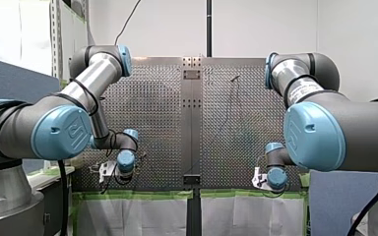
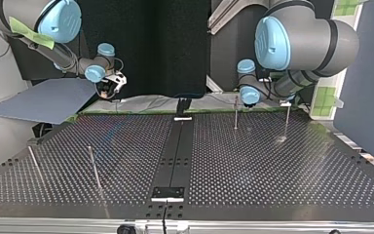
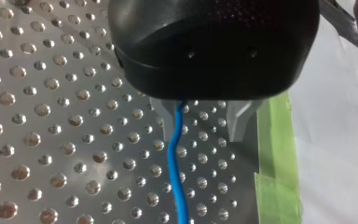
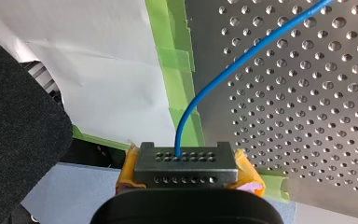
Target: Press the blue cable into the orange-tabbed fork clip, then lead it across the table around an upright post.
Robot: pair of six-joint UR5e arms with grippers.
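Observation:
In the left wrist view the blue cable [image 3: 175, 163] runs out along the perforated plate between the metal fingers [image 3: 237, 121] of my left gripper [image 3: 203, 135]. It lies close to one finger, and the fingers stand apart, so the gripper is open. In the right wrist view my right gripper [image 4: 186, 170] is shut on a dark grey perforated block [image 4: 186, 161], its yellow pads [image 4: 249, 173] on either side. The cable [image 4: 223, 79] rises from that block and curves over the plate. Both grippers [image 1: 107, 170] [image 1: 259, 179] hang low at the table's near edge. No orange-tabbed clip shows.
Thin upright posts stand on the perforated table [image 2: 272, 161]: two at the top view's right [image 2: 235, 112] [image 2: 287, 119] and two at its left [image 2: 95, 168] [image 2: 34, 163]. Green tape [image 3: 272, 177] and white sheeting border the plate's edge. A grey board [image 2: 44, 100] lies beside the table.

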